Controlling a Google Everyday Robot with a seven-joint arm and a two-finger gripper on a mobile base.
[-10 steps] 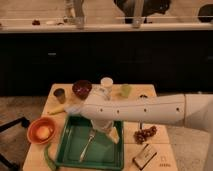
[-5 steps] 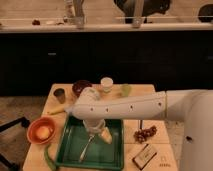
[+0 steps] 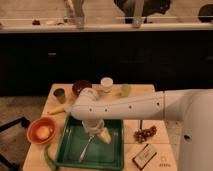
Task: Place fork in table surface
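The slim silver fork (image 3: 86, 149) lies inside the green tray (image 3: 67, 150), slanting from lower left to upper right. My gripper (image 3: 94, 131) hangs from the white arm (image 3: 125, 106) directly above the tray, right over the fork's upper end. The yellow piece (image 3: 105, 136) beside it is my gripper's finger, above the tray. The light tan wooden table surface (image 3: 131, 147) shows around the tray.
An orange bowl (image 3: 41, 130) sits left of the tray. A dark red bowl (image 3: 80, 87), a small dark cup (image 3: 59, 94), a white cup (image 3: 106, 84) and a green cup (image 3: 125, 90) stand at the back. Grapes (image 3: 145, 133), a dark-handled utensil (image 3: 141, 123) and a small packet (image 3: 144, 155) lie right.
The arm has swung left and its elbow now sits over the tray's back left; the gripper has come down closer to the fork. The fork stays in the tray.
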